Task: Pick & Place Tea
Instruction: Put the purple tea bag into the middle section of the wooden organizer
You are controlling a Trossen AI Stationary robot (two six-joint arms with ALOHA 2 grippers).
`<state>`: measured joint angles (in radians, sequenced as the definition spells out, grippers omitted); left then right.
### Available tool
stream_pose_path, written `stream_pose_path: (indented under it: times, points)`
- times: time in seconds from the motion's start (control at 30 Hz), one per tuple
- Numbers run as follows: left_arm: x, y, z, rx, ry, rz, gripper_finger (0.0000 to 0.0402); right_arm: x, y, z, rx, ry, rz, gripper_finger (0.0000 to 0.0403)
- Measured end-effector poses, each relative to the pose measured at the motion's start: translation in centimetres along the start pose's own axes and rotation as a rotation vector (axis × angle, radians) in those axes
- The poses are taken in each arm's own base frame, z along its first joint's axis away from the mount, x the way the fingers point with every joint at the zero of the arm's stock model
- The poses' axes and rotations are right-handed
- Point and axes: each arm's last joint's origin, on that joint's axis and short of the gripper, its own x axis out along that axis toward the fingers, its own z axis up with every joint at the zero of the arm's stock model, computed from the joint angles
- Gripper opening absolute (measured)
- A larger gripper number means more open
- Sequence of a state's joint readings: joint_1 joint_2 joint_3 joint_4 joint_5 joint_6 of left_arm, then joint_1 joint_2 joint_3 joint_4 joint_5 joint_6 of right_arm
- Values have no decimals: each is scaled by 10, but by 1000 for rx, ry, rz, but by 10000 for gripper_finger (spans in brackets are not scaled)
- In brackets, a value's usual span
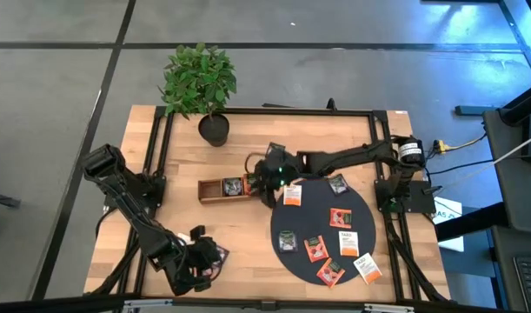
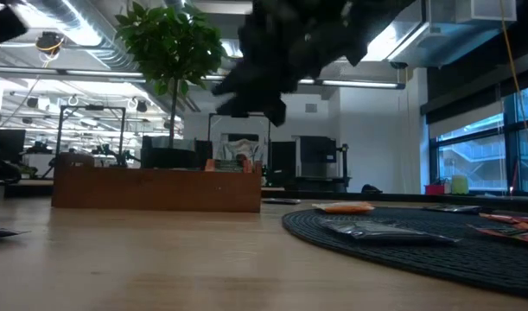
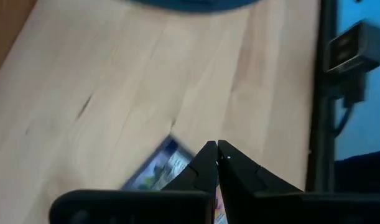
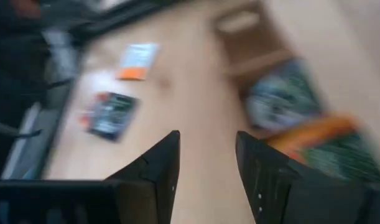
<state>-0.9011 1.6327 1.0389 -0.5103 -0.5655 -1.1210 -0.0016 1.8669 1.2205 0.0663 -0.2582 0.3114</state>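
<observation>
Seen from above, the right tool (image 1: 267, 180) hangs over the right-hand end of the brown wooden tray (image 1: 215, 189), close to the middle of the worktop (image 1: 248, 235). Its two dark fingers (image 4: 162, 163) stand apart with a clear gap between them, and nothing is clamped in that gap. In the right wrist view the tray's compartments lie just past the fingers, with sachets inside: a grey-black one (image 4: 278, 102) and an orange-and-green one (image 4: 320, 144).

Most of the other tea lies on the large black round mat (image 1: 287, 261), at about 4 o'clock from the tray. A white sachet with orange print (image 1: 292, 196) sits at the mat's 10 o'clock edge, a dark one (image 1: 338, 183) at 12 o'clock, a red-orange one (image 1: 338, 217) near the centre, another dark one (image 1: 288, 240) at 8 o'clock, and more red-orange and white ones spread toward 5 o'clock. From table height the tray stands on the worktop with the mat and its sachets to the side.

The left tool (image 1: 202, 258) hovers at the worktop's 7 o'clock corner, its fingertips (image 3: 209, 155) pressed together, with a printed sachet (image 3: 155, 169) lying flat on the wood just beside them.

A potted plant (image 1: 201, 84) stands at the 11 o'clock edge.
</observation>
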Motion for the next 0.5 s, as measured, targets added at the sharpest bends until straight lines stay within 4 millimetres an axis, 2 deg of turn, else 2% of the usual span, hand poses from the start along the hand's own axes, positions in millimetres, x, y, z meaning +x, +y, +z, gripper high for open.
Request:
stream_pose_path:
  times: [0.13, 0.3, 0.37, 0.5]
  points:
    - [9, 0, -15, -48, 41, 61, 7, 9, 38, -9, -65, -19, 64, 158]
    - [27, 3, -34, -128, 108, 155, 8, 14, 80, -21, -124, -89, 28, 158]
    - [35, 3, -40, -138, 142, 172, 10, 15, 90, -24, -101, -113, 4, 158]
    - [47, 4, -50, -180, 185, 212, 9, 16, 98, -29, -43, -107, 6, 158]
